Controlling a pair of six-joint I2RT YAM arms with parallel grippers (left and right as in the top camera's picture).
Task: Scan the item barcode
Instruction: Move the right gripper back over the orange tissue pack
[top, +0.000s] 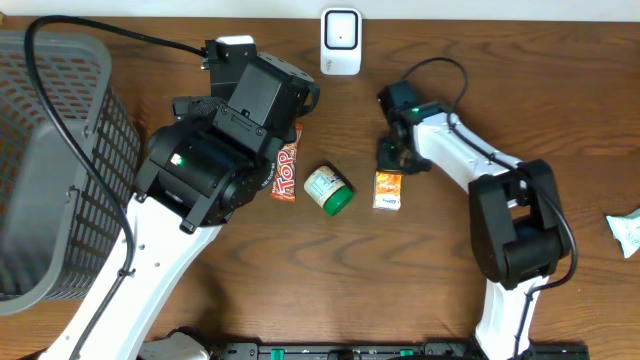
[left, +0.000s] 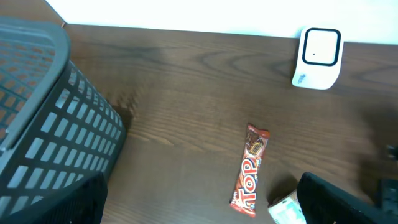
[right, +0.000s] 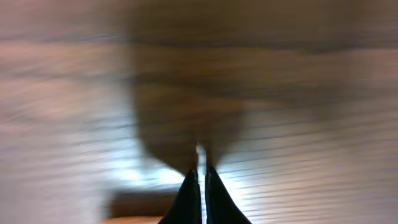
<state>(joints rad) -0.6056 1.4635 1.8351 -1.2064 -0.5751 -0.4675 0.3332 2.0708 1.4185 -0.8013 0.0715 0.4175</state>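
A red "Top" candy bar (top: 287, 172) (left: 250, 169) lies on the wooden table, with a green-lidded jar (top: 329, 190) (left: 286, 210) and a small orange box (top: 388, 189) to its right. The white scanner (top: 341, 41) (left: 318, 57) stands at the far edge. My left gripper (left: 202, 208) hangs open above the table, the candy bar well below its wide-spread fingers (left: 329, 202) and nothing held. My right gripper (top: 388, 155) (right: 200, 177) is shut and empty, pointing down just behind the orange box. The right wrist view is blurred and shows only wood, the black fingertips and an orange strip (right: 143, 220) at the bottom.
A large grey mesh basket (top: 60, 170) (left: 43, 106) fills the left side of the table. A white-and-green packet (top: 625, 232) lies at the right edge. A black cable runs over the basket to the left arm.
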